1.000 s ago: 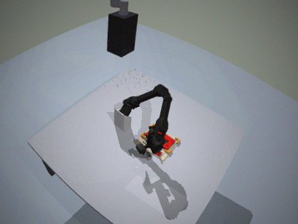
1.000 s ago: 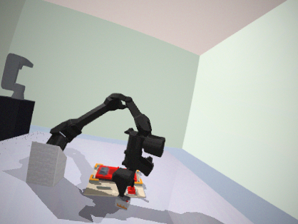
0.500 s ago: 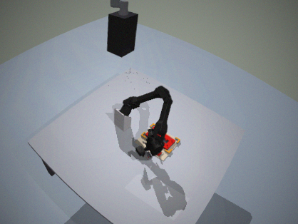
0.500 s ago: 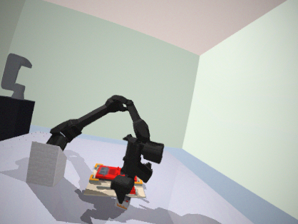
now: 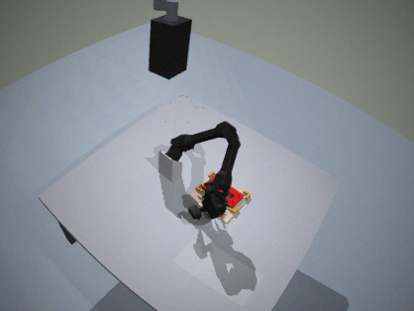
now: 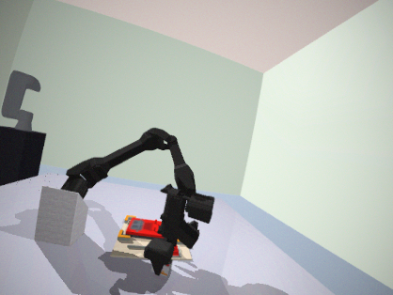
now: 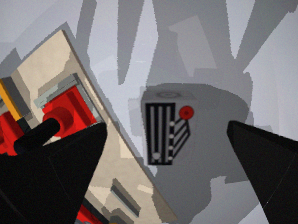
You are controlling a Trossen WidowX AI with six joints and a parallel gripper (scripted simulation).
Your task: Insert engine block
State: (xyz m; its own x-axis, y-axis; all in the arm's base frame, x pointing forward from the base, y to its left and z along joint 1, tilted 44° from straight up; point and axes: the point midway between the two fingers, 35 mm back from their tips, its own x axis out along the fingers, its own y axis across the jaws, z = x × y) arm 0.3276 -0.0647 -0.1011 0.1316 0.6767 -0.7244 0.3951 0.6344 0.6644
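The engine block point(image 7: 160, 134) point(image 6: 165, 271) is a small grey block with black stripes and a red dot. It lies on the table beside the beige board point(image 7: 112, 155) point(image 6: 117, 249). My gripper point(image 7: 167, 128) is open above the block, one finger on each side of it in the wrist view, not touching it as far as I can see. The left finger overlaps the board in that view. The red car body point(image 5: 236, 198) point(image 6: 147, 227) sits on the board, partly hidden by the arm. Its opening cannot be made out clearly.
Orange corner brackets point(image 5: 247, 194) point(image 7: 11, 97) stand around the car body. A tall grey block point(image 5: 169, 167) point(image 6: 54, 216) stands by the arm's base. A black pedestal point(image 5: 169, 47) point(image 6: 19, 155) with a grey shape on top stands farther back.
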